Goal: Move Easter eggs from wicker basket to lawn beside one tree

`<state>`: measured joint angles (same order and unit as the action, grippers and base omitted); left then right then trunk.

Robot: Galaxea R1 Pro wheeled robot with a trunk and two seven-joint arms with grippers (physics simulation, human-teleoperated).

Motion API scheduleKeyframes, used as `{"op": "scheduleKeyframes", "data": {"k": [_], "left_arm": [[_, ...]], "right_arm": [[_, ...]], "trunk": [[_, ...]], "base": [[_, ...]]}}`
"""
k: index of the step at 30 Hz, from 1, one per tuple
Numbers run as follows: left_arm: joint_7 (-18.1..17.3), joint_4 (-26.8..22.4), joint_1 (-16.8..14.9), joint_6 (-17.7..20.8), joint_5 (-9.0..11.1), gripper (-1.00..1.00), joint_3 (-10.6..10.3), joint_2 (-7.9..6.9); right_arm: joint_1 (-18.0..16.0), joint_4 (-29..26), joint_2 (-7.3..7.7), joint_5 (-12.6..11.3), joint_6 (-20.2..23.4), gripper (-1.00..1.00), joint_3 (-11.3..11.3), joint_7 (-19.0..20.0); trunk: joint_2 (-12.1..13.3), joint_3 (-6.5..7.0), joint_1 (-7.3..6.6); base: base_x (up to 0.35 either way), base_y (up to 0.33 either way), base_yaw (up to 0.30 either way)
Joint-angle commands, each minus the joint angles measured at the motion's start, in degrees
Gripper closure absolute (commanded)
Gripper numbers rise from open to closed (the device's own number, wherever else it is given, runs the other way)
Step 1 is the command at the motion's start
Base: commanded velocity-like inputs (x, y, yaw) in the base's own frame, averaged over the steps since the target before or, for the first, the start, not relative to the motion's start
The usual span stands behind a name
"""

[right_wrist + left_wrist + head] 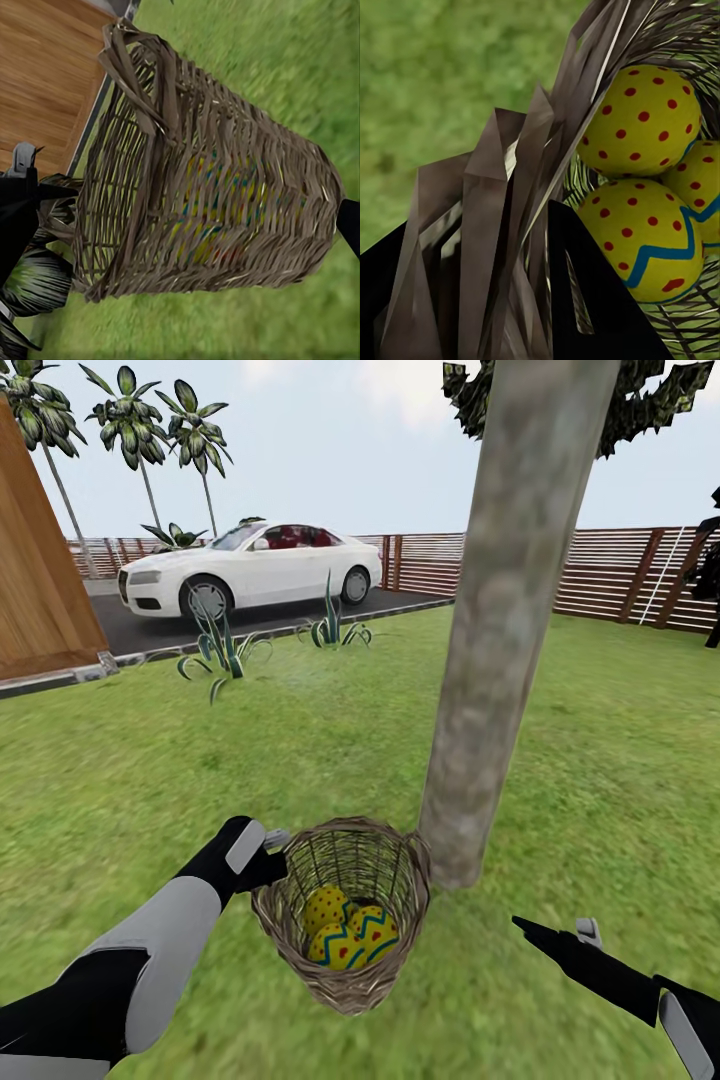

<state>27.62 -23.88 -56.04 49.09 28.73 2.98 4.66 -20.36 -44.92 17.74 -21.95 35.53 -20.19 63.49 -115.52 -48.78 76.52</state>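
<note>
the left hand [268, 855] is sitting at the left rim of the wicker basket [345, 920], its dark fingers [585, 300] closing on the woven wall, one inside and one outside, so it is clamped on the rim. just past those fingers, inside the basket, the three easter eggs [645, 120] are lying packed together and touching, yellow with red dots and blue zigzag bands; in the head view all three are showing plainly [350, 935]. the basket is tilting with its mouth up and toward the camera; whether it is resting on the lawn [150, 760] or lifted off it i cannot tell. just beyond the basket, on the side away from the left hand, the tree [500, 620] is rising with its thick mottled grey-brown trunk, the base close beside the basket rim. the right hand [545, 935] is hovering low over the grass, apart from the basket on the tree side, its fingers pointing toward the basket [202, 195]; one finger is showing at each edge of the right wrist view, so it is standing apart and gripping nothing. far off a white car [250, 565] is standing on dark asphalt before a slatted fence [620, 575]
</note>
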Motion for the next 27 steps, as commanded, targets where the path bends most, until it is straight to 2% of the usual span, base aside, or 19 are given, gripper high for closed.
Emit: {"op": "scheduleKeyframes", "data": {"k": [1,27], "left_arm": [[0.4,-0.1,0.0,0.0,1.0,1.0,0.4,0.05],[0.4,-0.1,0.0,0.0,1.0,1.0,0.4,0.0]], "right_arm": [[0.0,0.0,0.01,-0.3,0.4,-1.0,0.0,0.1],[0.0,0.0,0.01,-0.3,0.4,-1.0,0.0,0.1]], "trunk": [[-0.4,-0.23,0.22],[-10.9,-4.9,5.93]], "base": [[0.0,0.0,0.0],[0.0,0.0,0.0]]}}
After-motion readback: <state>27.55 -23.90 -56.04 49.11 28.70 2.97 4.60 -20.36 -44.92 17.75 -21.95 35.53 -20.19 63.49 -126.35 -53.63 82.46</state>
